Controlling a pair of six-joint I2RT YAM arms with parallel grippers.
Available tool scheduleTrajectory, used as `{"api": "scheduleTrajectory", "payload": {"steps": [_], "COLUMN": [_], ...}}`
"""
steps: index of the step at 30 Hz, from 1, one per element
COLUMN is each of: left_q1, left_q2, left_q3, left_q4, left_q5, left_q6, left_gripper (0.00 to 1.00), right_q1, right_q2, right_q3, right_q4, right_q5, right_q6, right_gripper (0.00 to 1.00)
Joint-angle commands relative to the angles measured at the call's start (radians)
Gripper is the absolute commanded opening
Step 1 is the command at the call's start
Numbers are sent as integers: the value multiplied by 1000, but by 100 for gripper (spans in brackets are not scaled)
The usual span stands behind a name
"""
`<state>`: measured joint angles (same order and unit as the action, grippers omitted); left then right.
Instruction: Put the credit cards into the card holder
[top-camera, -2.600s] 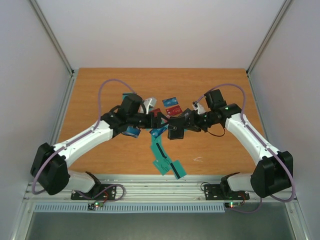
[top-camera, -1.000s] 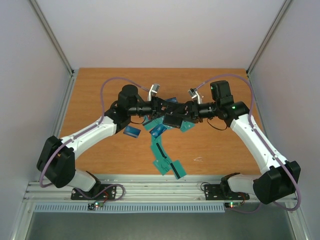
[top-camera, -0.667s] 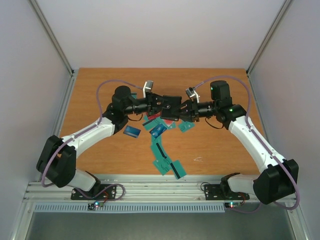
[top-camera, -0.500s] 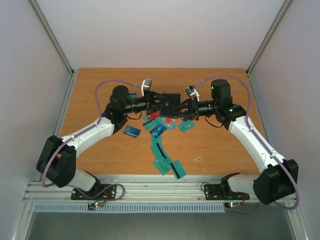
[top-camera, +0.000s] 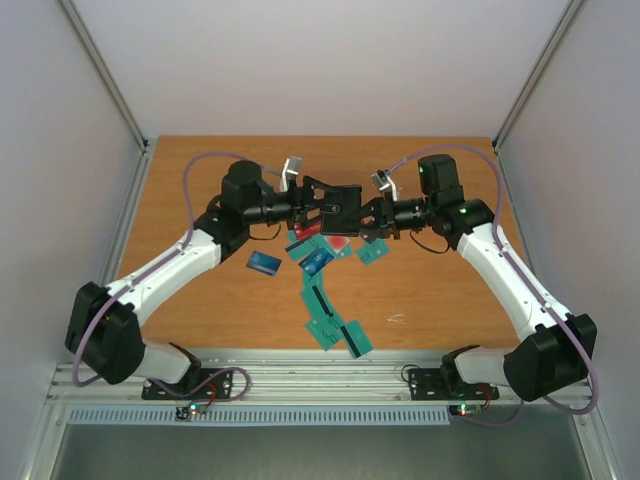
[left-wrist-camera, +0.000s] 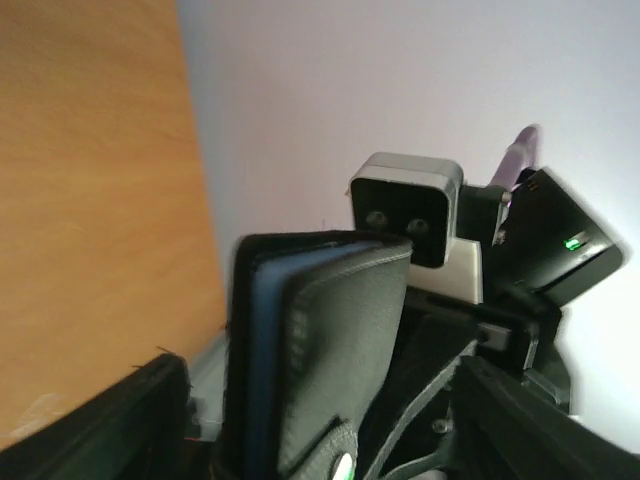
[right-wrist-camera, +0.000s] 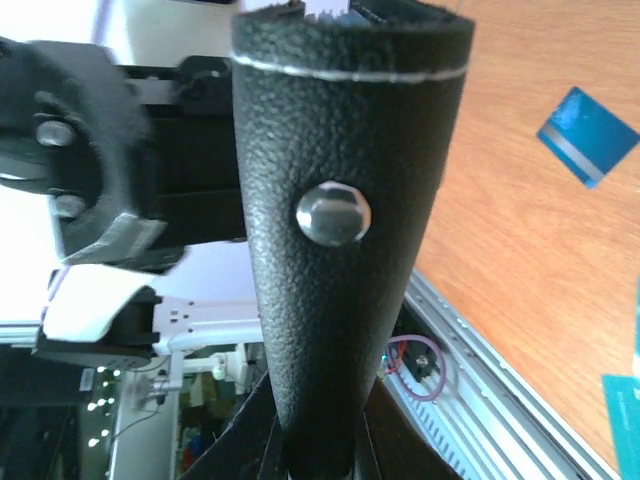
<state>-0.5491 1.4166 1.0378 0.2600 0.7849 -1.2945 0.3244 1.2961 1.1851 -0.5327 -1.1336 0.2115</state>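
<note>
Teal, red and blue credit cards (top-camera: 322, 325) found loose on table (top-camera: 200, 180). Found card holder (top-camera: 338, 203) aloft above them, pinched in right gripper (top-camera: 365, 215); left gripper (top-camera: 315, 205) spread wide about it, not gripping. Cannot confirm any card inside. Judged mostly outstanding.

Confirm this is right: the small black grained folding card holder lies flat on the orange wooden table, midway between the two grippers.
No: the small black grained folding card holder is not on the orange wooden table; it is held above it, midway between the left gripper and right gripper. The right wrist view shows this.
</note>
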Motion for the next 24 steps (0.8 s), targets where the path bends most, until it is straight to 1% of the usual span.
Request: {"api": "scheduleTrajectory", "payload": {"steps": [1, 3, 5, 7, 8, 10, 13, 17, 19, 24], "left_q1": [-1, -3, -13, -35, -49, -81, -131, -179, -198, -247], "left_q2": [-81, -90, -91, -84, -75, -51, -24, 11, 32, 87], "left_q3": [158, 219, 285, 348, 382, 433, 479, 503, 514, 546], "left_q4": [-537, -694, -835, -948, -995, -1062, -1099, -1105, -1113, -1124], "left_q5": [-141, -216, -307, -384, -416, -471, -530, -571, -584, -607], "left_q6": [358, 463, 591, 690, 723, 798, 842, 853, 857, 871], "left_gripper": [79, 84, 85, 85, 85, 84, 80, 67, 63, 57], "right_q1": [16, 16, 18, 29, 37, 54, 76, 94, 98, 110], "right_q2": [22, 36, 58, 83, 93, 117, 137, 145, 148, 155], "right_q3": [80, 98, 126, 165, 187, 230, 256, 266, 271, 281], "right_q4": [-218, -264, -314, -372, -401, -451, -485, -494, -498, -509], "right_q5": [108, 150, 197, 235, 253, 283, 302, 311, 313, 313], "right_q6": [-150, -163, -175, -194, -232, -260, -274, -274, -274, -283], "right_gripper": [1, 1, 1, 1, 1, 1, 1, 1, 1, 1]}}
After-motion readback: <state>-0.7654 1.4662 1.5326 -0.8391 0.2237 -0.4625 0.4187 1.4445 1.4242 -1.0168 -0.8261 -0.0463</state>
